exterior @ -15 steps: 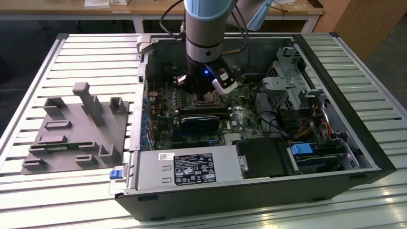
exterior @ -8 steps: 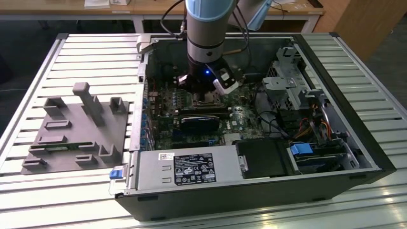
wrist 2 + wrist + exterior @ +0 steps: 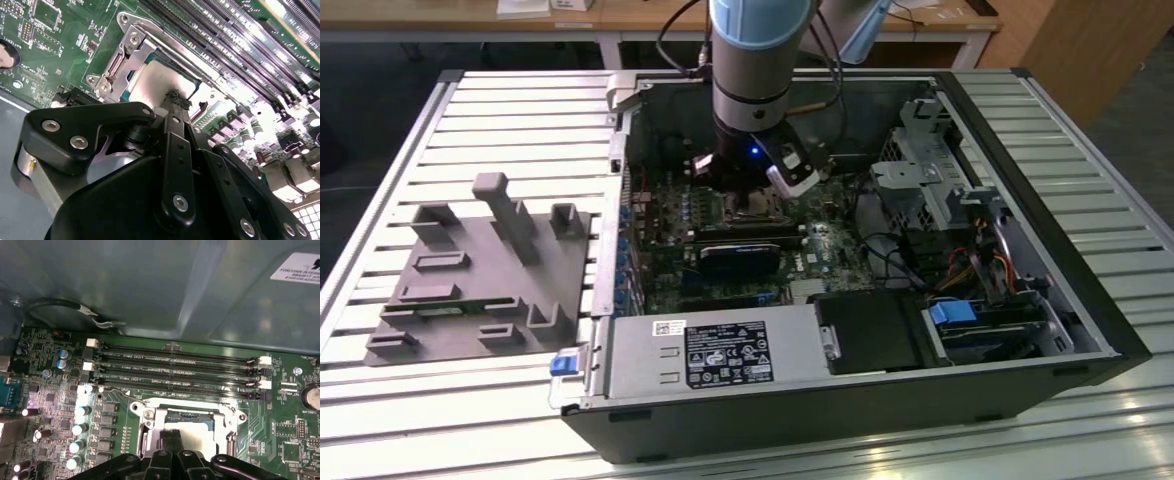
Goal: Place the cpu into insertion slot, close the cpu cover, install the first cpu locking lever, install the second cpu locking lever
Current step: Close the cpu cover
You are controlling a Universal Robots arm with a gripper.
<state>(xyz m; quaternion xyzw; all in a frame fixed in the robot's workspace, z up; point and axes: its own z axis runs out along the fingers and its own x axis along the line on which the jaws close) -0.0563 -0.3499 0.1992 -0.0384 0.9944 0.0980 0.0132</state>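
The gripper [image 3: 175, 95] has its jaws pressed together with nothing between them, and the paired fingertips [image 3: 168, 436] come down on the silvery face of the cpu [image 3: 150, 82]; whether they press on it or stop just short cannot be told. The cpu lies flat in the insertion slot [image 3: 125, 22], directly under the tips. The cover [image 3: 131, 55] appears to lie down flat around it, its window framing the chip on every side of the jaws. Just beyond the tips, past the far edge of the cover, run the long black memory slots [image 3: 175, 370], side by side and close to the slot. To one side of the jaws stands a row of small capacitors [image 3: 80, 415]; to the other, farther off, a coin battery [image 3: 311, 397] sits on the green board [image 3: 60, 30]. Behind the memory slots rises the grey case wall [image 3: 150, 285], with a thin black cable [image 3: 55, 304] against it. In the exterior view the arm [image 3: 750, 60] reaches straight down into the open case [image 3: 1067, 300], and a grey fixture [image 3: 480, 270] lies well away on the slatted table [image 3: 400, 420].
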